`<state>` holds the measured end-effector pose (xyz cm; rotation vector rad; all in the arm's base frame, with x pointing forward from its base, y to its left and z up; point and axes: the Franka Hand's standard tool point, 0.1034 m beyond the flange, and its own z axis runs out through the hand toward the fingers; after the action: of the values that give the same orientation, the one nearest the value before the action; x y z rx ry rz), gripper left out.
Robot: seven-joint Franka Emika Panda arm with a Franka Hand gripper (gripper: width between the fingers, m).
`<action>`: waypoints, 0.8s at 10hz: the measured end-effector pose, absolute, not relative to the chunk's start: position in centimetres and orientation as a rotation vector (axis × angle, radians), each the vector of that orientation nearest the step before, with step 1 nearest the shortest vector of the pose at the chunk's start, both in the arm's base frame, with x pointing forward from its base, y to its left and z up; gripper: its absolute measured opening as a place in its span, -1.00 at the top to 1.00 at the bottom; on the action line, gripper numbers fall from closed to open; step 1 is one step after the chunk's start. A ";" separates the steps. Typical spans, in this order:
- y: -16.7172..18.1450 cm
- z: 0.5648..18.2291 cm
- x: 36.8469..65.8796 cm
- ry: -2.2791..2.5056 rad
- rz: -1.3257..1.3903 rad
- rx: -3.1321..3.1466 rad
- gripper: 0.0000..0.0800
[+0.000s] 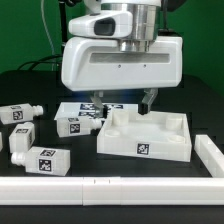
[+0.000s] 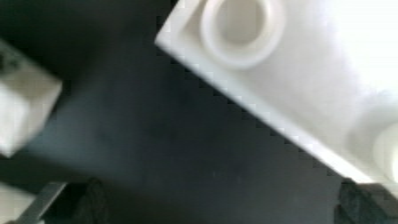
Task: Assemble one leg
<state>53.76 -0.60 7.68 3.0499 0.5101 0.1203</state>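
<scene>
Clock reading: a dial laid on the exterior view, centred on the square tray piece [image 1: 143, 140], with 12 at the picture's top edge.
Fingers: the fingers [image 1: 150, 100] hang at about 12 o'clock, just over the tray's far wall. Both fingers show under the broad white hand body [image 1: 120, 60].
Finger state: in the blurred wrist view two dark tips sit wide apart with only dark tabletop between them. They are spread and hold nothing.
Legs: four alike, all lying on the tabletop [image 1: 150, 172], none touched by the fingers.
Nearest leg [image 1: 76, 123]: at 9 o'clock, just beside the tray's corner and in front of the marker board [image 1: 92, 106], with a tag facing the camera.
Far leg [image 1: 18, 114]: between 9 and 10 o'clock, well apart from the tray, its peg end turned toward the tray.
Middle leg [image 1: 22, 137]: at 9 o'clock, near the far leg on its 6 o'clock side.
Front leg [image 1: 45, 160]: at 8 o'clock, tag showing, near the white rail [image 1: 100, 188].
Marker board: at 10 to 11 o'clock, lying flat, partly hidden by the tray, the nearest leg and a finger.
Tray: lies flat with raised walls and a tag on its near wall. The wrist view shows a round corner hole [image 2: 240, 25].
White rail: runs along 6 o'clock, and another stretch stands at 3 o'clock.
Unclear: a white blur [image 2: 22, 100] at the wrist view's edge, which I cannot identify.
</scene>
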 end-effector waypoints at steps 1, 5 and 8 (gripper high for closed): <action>-1.0 7.7 52.5 0.412 0.105 3.071 -0.62; -1.2 7.0 51.8 0.264 0.075 3.126 -0.62; -1.5 5.9 50.4 0.150 0.014 3.144 -0.62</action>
<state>50.36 -1.51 5.90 3.1439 0.1498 0.0135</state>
